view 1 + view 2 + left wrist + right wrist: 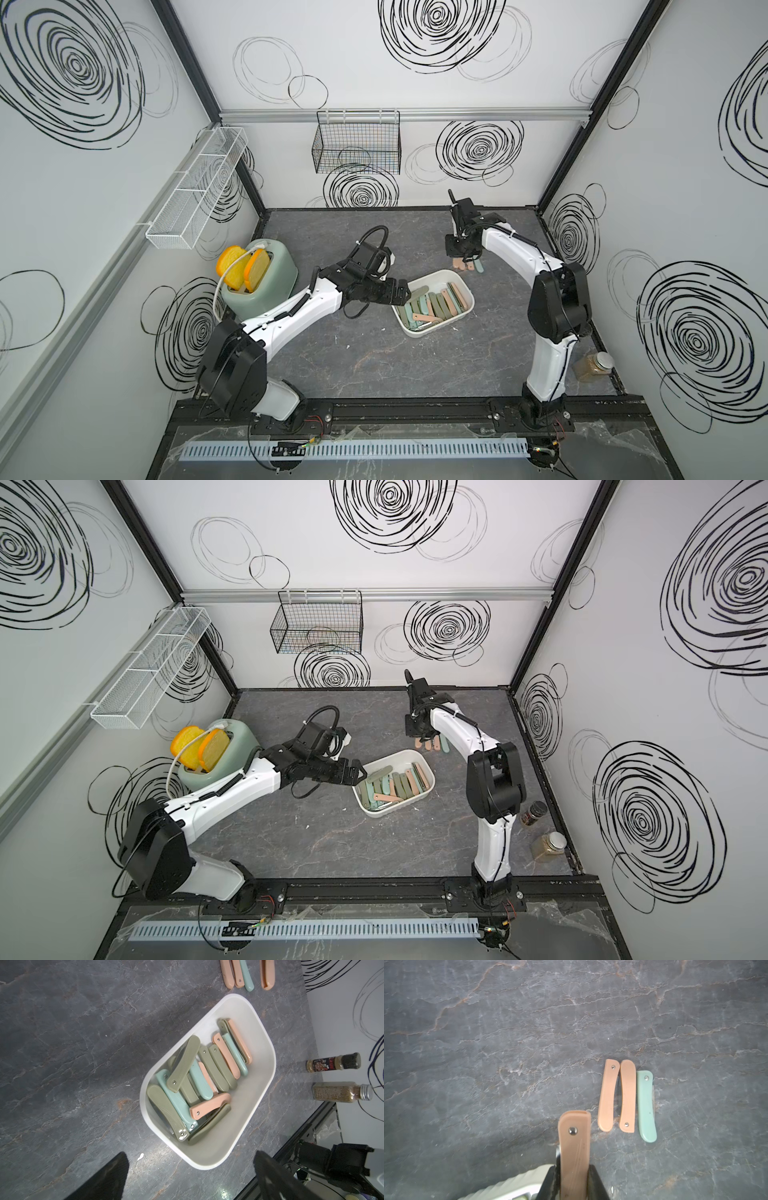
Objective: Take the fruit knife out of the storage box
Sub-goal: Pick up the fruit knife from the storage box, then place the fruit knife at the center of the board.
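R gripper [574, 1180] pinches peach folded fruit knife [574, 1147] over tabletop [488, 1043], near 3 knives [627, 1095] lying outside storage box [257, 1076]. L gripper [405, 291] spread wide at box rim.

White walls [353, 50] with black swirls [480, 149], a black wire basket [357, 143], dark veined tabletop [374, 357].

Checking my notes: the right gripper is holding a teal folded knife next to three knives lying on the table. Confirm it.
The colour is wrong: in the right wrist view, the folded knife in the right gripper is pink, not teal. Three knives do lie on the table next to it.
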`<state>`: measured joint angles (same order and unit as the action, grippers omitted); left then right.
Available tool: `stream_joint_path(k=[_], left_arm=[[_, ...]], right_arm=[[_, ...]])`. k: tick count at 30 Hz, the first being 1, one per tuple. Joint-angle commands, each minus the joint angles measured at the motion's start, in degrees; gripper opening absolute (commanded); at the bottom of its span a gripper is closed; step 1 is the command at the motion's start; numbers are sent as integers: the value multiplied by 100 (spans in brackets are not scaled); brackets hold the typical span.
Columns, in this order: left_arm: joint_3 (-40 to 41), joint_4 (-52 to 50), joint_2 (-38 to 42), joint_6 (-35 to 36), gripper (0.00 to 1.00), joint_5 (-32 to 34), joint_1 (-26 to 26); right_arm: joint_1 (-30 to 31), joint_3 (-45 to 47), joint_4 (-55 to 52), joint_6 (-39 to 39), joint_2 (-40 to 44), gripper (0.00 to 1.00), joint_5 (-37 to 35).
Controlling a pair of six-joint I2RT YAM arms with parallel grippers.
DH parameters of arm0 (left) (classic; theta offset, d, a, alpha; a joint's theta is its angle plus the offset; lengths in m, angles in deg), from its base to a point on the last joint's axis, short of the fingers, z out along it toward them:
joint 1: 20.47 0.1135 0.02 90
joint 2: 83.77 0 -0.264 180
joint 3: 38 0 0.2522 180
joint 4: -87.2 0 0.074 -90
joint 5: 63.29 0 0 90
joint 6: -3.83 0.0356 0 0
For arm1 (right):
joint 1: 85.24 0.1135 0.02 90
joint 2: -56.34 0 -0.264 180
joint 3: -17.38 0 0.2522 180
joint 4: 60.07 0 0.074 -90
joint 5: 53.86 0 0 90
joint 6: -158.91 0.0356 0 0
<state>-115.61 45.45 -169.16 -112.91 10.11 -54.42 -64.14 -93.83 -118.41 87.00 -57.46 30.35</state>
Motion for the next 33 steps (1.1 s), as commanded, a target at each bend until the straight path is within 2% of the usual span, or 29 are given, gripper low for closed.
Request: stream_joint_path(k=[1,9,20,33], left_arm=[[-305,132,-207,90,98,-59,47],[-732,40,-548,116,98,-106,47],[-690,-7,-690,204,98,-141,85],[-659,-40,-683,204,98,-186,121]], right_arm=[[-140,-381,-96,-115,-357,23,113],[-355,-1000,-106,-243,-1191,23,234],[-513,-1288,-85,-392,-1750,24,391],[-555,-1468,-192,-441,-1913,36,437]])
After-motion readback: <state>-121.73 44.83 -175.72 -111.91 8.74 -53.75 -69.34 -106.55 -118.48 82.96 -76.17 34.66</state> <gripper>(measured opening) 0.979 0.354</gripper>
